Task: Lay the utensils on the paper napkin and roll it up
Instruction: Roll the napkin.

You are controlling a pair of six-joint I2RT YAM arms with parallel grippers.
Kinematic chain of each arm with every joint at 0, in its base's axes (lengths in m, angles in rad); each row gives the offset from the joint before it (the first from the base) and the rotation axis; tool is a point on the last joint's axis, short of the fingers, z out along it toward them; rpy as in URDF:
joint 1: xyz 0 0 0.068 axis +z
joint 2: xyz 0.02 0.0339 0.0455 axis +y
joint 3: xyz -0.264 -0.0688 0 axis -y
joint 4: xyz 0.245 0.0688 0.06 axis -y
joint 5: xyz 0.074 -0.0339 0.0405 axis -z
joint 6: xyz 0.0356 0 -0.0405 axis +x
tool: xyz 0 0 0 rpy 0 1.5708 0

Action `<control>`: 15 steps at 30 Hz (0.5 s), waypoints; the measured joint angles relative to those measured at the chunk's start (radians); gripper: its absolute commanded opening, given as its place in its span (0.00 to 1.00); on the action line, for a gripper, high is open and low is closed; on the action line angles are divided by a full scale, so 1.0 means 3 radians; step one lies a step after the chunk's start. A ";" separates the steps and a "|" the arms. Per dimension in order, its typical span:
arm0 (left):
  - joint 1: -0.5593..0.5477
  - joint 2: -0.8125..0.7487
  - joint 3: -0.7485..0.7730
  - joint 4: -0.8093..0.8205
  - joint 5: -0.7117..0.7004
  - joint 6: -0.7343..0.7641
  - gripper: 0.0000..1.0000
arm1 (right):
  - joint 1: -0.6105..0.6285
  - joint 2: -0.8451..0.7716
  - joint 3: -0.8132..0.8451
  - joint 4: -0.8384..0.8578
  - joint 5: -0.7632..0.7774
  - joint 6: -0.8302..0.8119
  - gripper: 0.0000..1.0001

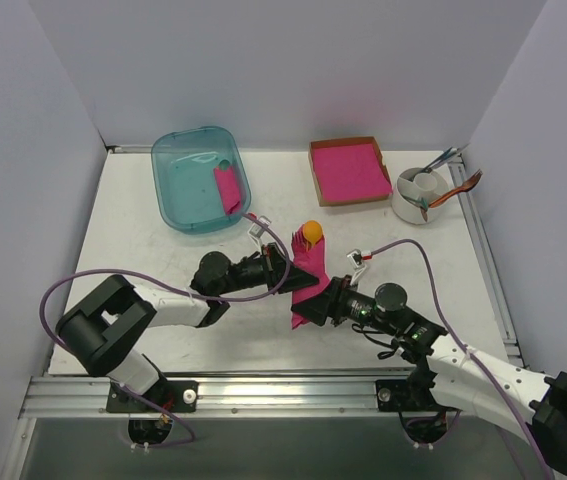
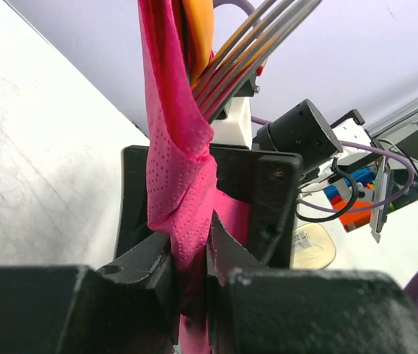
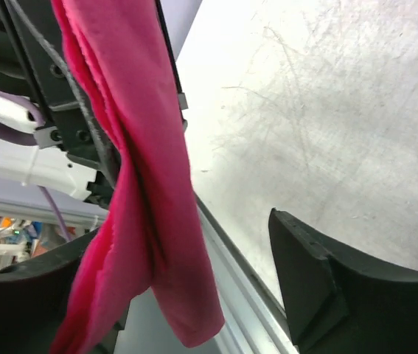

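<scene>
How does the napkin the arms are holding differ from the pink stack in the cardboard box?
The paper napkin is bunched into a narrow bundle; the pink stack lies flat and square. The left gripper pinches the napkin; the stack sits in its box. Both are magenta-pink.

The paper napkin (image 1: 311,268) is bright magenta-pink with a fine dotted emboss. It is wrapped lengthwise into a loose, creased roll near the middle of the table, its long axis running away from the arm bases. The left gripper (image 2: 190,273) pinches it partway along, bunching the paper there. The near end lies by the spread fingers of the right gripper (image 1: 313,310), resting against one finger and clear of the other. The orange spoon (image 1: 311,232) sticks out of the far end, round bowl exposed. Beside its handle, the pale silver-grey fork (image 2: 264,40) shows its tines, also poking out of the wrap.
</scene>
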 measured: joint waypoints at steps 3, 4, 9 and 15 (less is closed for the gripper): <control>0.0000 -0.0020 0.0022 -0.0033 -0.0014 0.0066 0.02 | 0.0055 0.0004 0.0033 0.0001 0.0079 -0.0008 0.37; 0.0003 -0.0020 0.0022 -0.0052 -0.0022 0.0071 0.02 | 0.0071 0.0004 0.0042 0.0008 0.0092 -0.0015 0.32; 0.0015 -0.0020 0.0031 -0.0112 -0.0017 0.0013 0.02 | 0.0123 -0.0003 0.0043 0.0080 0.0113 -0.0046 0.19; 0.0051 -0.0020 0.0075 -0.0128 0.0005 -0.0048 0.02 | 0.0154 -0.0017 0.0043 0.0097 0.0130 -0.0072 0.67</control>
